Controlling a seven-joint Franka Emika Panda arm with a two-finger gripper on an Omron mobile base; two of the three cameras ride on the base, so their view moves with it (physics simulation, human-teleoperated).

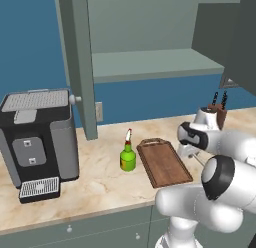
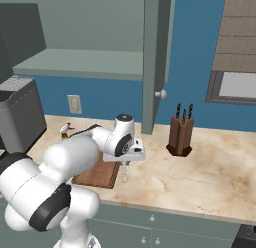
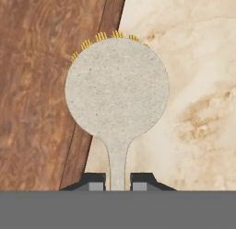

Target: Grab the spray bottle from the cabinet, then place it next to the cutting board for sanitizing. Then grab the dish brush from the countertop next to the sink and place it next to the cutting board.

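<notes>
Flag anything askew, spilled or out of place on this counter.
Nothing spilled or damaged. The spray bottle stands upright beside the cutting board. The cabinet door hangs open. The tool grips the dish brush, whose head overlaps the board's edge.

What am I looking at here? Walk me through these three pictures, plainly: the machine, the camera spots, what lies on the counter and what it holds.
It is a white robot arm in a simulated kitchen. Two cameras sit behind it, left and right; the third rides on its hand, looking down past the fingers.

On the countertop lie a cutting board, a green spray bottle standing just left of it, a coffee machine and a knife block. Above is an open cabinet.

The gripper is shut on the dish brush, gripping its pale handle. The round head hangs over the board's right edge, yellow bristles peeking out beyond it.
</notes>
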